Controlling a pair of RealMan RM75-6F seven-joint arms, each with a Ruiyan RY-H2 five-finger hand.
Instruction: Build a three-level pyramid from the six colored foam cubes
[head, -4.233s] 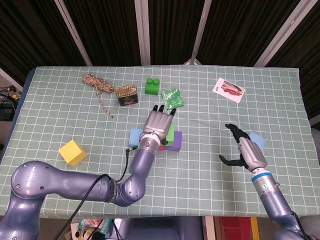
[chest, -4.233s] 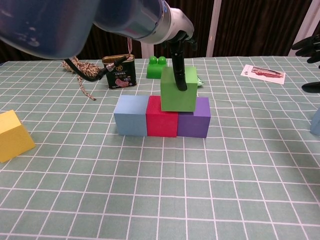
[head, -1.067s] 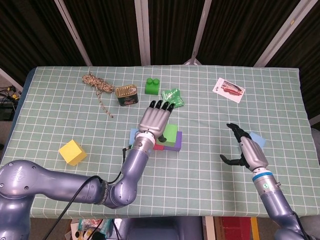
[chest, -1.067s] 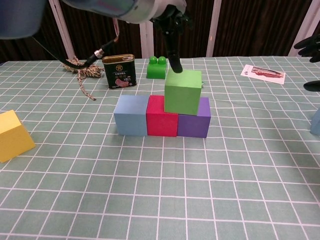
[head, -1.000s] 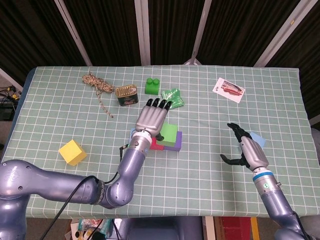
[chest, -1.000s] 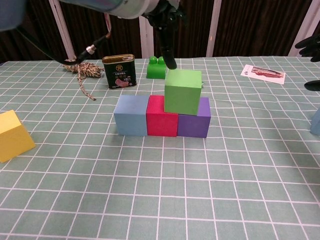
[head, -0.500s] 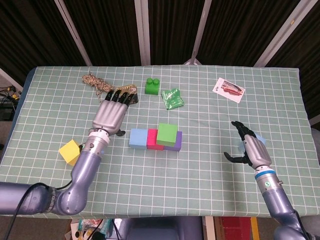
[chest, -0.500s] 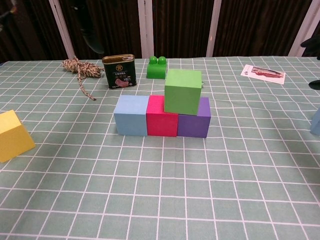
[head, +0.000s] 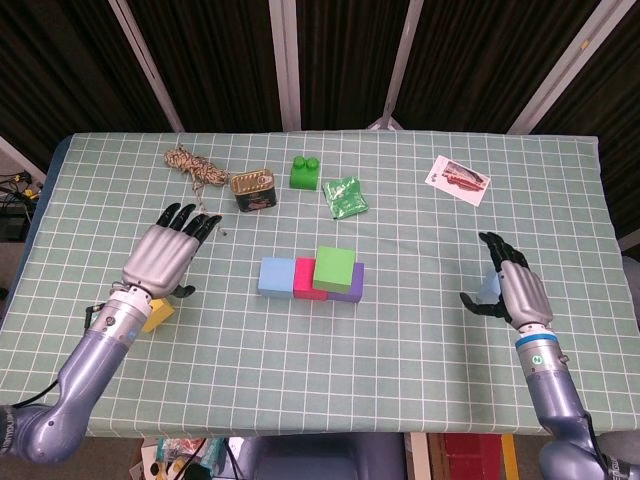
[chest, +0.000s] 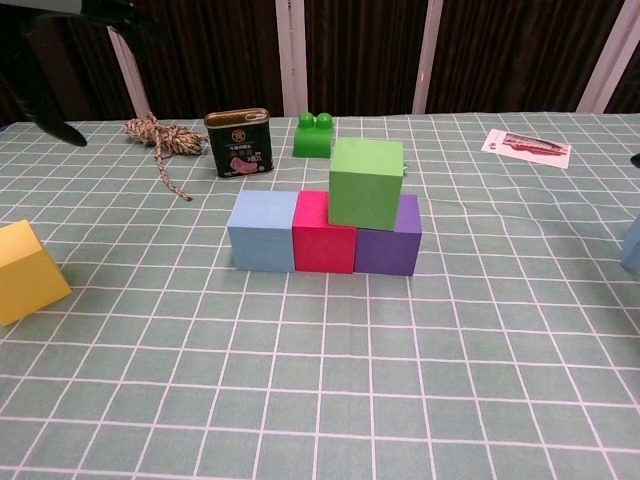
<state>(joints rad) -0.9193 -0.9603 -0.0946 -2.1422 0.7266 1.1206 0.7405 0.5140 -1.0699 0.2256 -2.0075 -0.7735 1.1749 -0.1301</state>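
Observation:
A row of a blue cube (head: 276, 276), a red cube (chest: 324, 232) and a purple cube (chest: 388, 236) stands mid-table. On the red and purple ones sits a green cube (head: 335, 268). The yellow cube (chest: 27, 271) lies far left, mostly hidden in the head view under my left hand (head: 164, 255), which hovers open with fingers spread. At the right, a light blue cube (head: 487, 286) is largely covered by my right hand (head: 515, 290), open above it; only the cube's edge (chest: 632, 246) shows in the chest view.
At the back stand a tin can (head: 254, 190), a coil of rope (head: 190, 164), a green toy brick (head: 305, 172), a green packet (head: 346, 195) and a printed card (head: 458, 178). The checked tablecloth (head: 400, 330) covers the table.
My left hand let go of the green cube, left atop the row, and swung left to above the yellow cube. My right hand shifted over the light blue cube.

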